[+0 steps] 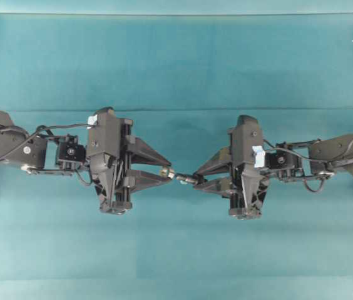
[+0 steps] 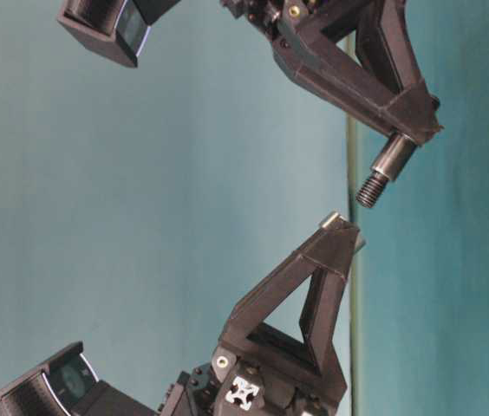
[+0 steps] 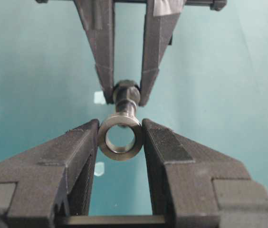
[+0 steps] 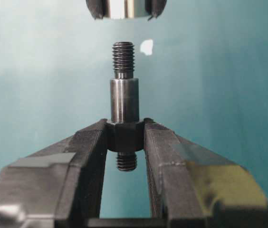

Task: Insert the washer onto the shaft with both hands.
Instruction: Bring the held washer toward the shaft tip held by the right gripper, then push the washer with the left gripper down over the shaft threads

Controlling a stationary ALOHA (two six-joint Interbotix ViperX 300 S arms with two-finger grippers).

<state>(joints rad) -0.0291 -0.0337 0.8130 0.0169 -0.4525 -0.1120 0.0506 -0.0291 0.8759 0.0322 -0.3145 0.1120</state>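
Left gripper (image 3: pixel 120 137) clenched on washer (image 3: pixel 120 138), right gripper (image 4: pixel 126 135) clamped on shaft (image 4: pixel 124 100), threaded tip pointing to 12 o'clock at washer, small gap between, above teal cloth (image 1: pixel 176 62)

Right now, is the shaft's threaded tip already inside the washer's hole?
No. In the right wrist view, teal cloth shows between the shaft tip and the washer held above it.

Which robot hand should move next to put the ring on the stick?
Probably left: the left gripper holds the washer, its hole facing the shaft tip held by the right gripper, with a gap between.
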